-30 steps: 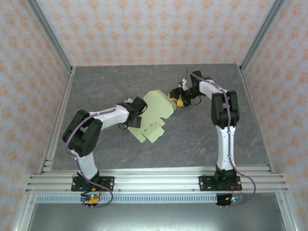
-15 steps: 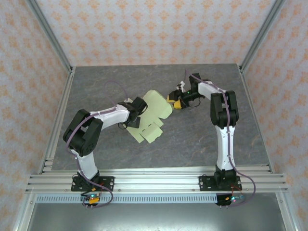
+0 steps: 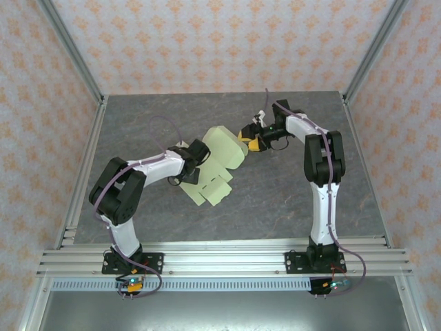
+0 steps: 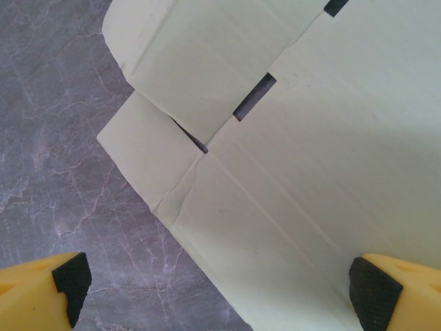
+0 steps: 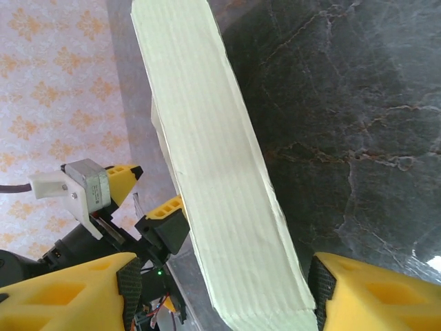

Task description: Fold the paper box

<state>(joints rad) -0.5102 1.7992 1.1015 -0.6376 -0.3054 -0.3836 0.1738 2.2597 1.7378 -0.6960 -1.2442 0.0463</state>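
Observation:
The paper box (image 3: 222, 164) is a pale green die-cut sheet lying mid-table, partly folded, with slots and creases (image 4: 289, 138). One flap of it stands up on edge (image 5: 220, 179). My left gripper (image 3: 205, 157) hovers over the sheet's left side, wide open (image 4: 220, 293), with the card under it and nothing clamped. My right gripper (image 3: 247, 140) is at the sheet's far right corner. It is open (image 5: 224, 293), and the raised flap runs between its fingers. The right pad (image 5: 318, 289) is close to the flap's edge and the left pad (image 5: 131, 283) is well apart from it.
The grey marbled table (image 3: 296, 193) is fenced by aluminium posts (image 3: 72, 58) and patterned walls. A metal rail (image 3: 220, 258) carrying both arm bases runs along the near edge.
My right gripper has edged left and risen a little. The sheet has shifted a little to the left. The left arm has barely moved.

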